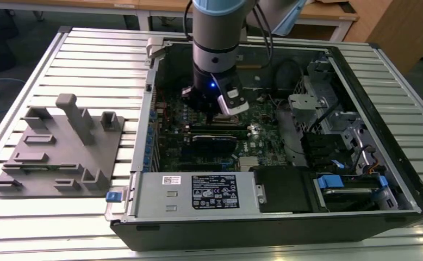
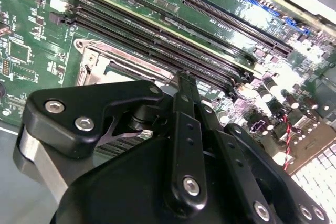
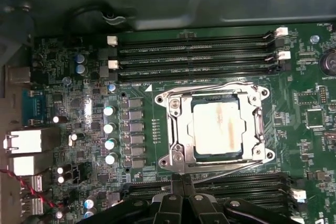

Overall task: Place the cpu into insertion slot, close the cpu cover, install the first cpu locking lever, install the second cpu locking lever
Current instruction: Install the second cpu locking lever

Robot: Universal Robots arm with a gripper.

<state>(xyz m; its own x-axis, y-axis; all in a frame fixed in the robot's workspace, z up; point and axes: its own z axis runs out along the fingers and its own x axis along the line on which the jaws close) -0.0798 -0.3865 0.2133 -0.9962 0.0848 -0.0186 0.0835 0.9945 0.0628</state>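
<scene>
The cpu [image 3: 218, 128], a flat square chip with a dull grey top, lies in the insertion slot [image 3: 220, 156] on the green board. The silvery cpu cover [image 3: 176, 119] is folded down over it, and the chip shows through its window. Thin wire levers [image 3: 220, 84] run along the socket's edges. My gripper [image 3: 181, 181] is shut, its fingertips just at the socket's edge beside one lever wire [image 3: 220, 166]; I cannot tell whether they touch. In the second wrist view the gripper [image 2: 185, 85] reaches beside the socket [image 2: 100, 59]. The exterior view has the gripper [image 1: 215, 117] low inside the open computer case.
Long black memory slots [image 3: 194, 56] flank the socket on two sides. Capacitors [image 3: 109, 135] and rear ports [image 3: 23, 142] stand close by. The case [image 1: 385, 109] walls in the board, with a power supply [image 1: 197, 193] and drive bay [image 1: 335, 182] in front. A grey fixture [image 1: 59, 147] sits at the exterior view's left.
</scene>
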